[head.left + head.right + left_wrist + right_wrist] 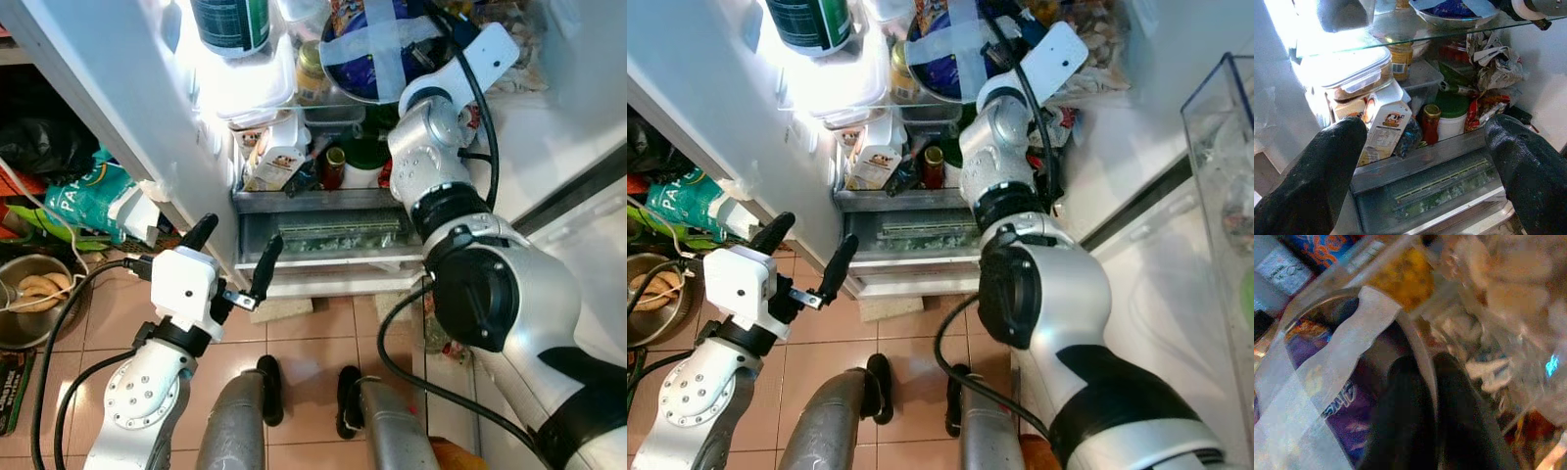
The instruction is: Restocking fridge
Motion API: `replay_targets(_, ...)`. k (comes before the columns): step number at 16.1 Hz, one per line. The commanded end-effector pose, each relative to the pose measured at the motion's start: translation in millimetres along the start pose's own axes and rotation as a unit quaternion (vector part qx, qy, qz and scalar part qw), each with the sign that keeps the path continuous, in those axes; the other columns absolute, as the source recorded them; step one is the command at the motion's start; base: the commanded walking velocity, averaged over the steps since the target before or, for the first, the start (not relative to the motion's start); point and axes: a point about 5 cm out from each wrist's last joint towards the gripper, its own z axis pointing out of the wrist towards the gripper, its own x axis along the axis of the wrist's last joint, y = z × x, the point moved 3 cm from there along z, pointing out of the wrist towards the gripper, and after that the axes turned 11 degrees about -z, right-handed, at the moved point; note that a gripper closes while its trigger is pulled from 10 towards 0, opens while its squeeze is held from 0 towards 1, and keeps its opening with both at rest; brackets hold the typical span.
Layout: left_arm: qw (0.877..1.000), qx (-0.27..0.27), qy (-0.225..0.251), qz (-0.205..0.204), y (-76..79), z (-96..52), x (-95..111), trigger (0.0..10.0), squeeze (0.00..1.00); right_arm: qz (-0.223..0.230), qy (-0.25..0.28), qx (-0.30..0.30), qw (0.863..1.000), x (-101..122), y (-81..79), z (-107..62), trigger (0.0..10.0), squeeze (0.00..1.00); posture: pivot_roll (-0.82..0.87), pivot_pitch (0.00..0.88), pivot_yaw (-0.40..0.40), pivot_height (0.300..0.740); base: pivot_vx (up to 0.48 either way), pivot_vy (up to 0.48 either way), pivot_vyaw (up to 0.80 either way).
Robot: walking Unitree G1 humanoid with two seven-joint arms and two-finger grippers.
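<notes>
Silver arms frame the head views in front of an open fridge (127,117), its shelves crowded with food. From the left eye, the left gripper (233,262) hangs low outside the fridge, in front of the crisper drawer (323,238), its two black fingers spread wide with nothing between them. The right arm reaches up and in, its wrist beside a metal bowl (367,54) crossed with pale tape on the upper glass shelf. Below that shelf stand a tilted milk carton (274,157), a small gold-capped red bottle (334,168) and a white tub with a green lid (364,166); a green can (231,24) sits high on the shelf. On the tiled floor (294,338) to the left lie a green bag (83,196) and a steel pot (34,294). The right eye view shows the same scene, with a clear door bin (1225,176) at the right edge. The left wrist view looks between the parted black fingers (1317,171) at the carton, a lidded plastic container (1359,76) above it, a yellow jar (1400,58) and crumpled paper (1493,58). The right wrist view is blurred: the right gripper (1432,401) has its dark fingers pinched on the bowl's rim, one inside and one outside, over the taped purple wrapper (1337,382).
</notes>
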Motion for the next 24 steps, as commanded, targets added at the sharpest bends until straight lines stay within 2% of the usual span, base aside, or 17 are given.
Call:
replay_targets(1, 1.000, 0.010, -0.020, 0.001, -3.1, -5.7, -7.7, 10.0, 0.00, 0.021, -0.013, 0.005, 1.000, -1.3, -7.6, -1.2, 10.0, 1.00, 0.26, 0.355, -0.002, 0.740, 0.000, 0.000, 0.00)
replay_targets(4, 1.000, 0.012, -0.026, 0.000, -3.3, -8.0, -10.0, 10.0, 0.00, 0.032, -0.015, 0.008, 0.999, -0.1, -16.1, -3.4, 10.0, 1.00, 0.26, 0.354, -0.005, 0.740, 0.000, 0.000, 0.00)
replay_targets(7, 1.000, 0.014, -0.026, 0.000, -3.9, -7.3, -10.5, 10.0, 0.00, 0.035, -0.016, 0.008, 0.999, -0.3, -17.1, -3.9, 10.0, 1.00, 0.26, 0.352, -0.002, 0.740, 0.000, 0.000, 0.00)
replay_targets(10, 0.999, 0.017, -0.029, 0.003, -8.0, -7.3, -12.4, 10.0, 0.00, 0.011, 0.020, 0.027, 0.999, 11.8, -19.1, -2.2, 10.0, 1.00, 0.26, 0.338, 0.011, 0.740, 0.000, 0.000, 0.00)
replay_targets(12, 0.999, 0.019, -0.030, 0.002, -10.4, -6.0, -13.4, 10.0, 0.00, -0.021, 0.048, 0.030, 0.998, 19.9, -14.8, -0.3, 10.0, 1.00, 0.25, 0.328, 0.021, 0.740, 0.000, 0.000, 0.00)
replay_targets(16, 0.999, 0.016, -0.031, 0.002, -11.4, -4.2, -14.1, 10.0, 0.00, -0.038, 0.059, 0.029, 0.997, 20.0, -8.9, 0.5, 10.0, 1.00, 0.25, 0.320, 0.033, 0.740, 0.000, 0.000, 0.00)
replay_targets(19, 0.999, 0.013, -0.033, 0.009, -17.0, -1.7, -15.2, 10.0, 0.00, -0.069, 0.085, 0.053, 0.993, 25.1, -15.4, -1.3, 10.0, 1.00, 0.26, 0.303, 0.040, 0.740, 0.000, 0.000, 0.00)
replay_targets(24, 0.999, 0.012, -0.034, 0.012, -18.8, -0.8, -15.8, 10.0, 0.00, -0.084, 0.080, 0.086, 0.990, 19.4, -16.9, -1.9, 10.0, 1.00, 0.26, 0.292, 0.046, 0.740, 0.000, 0.000, 0.00)
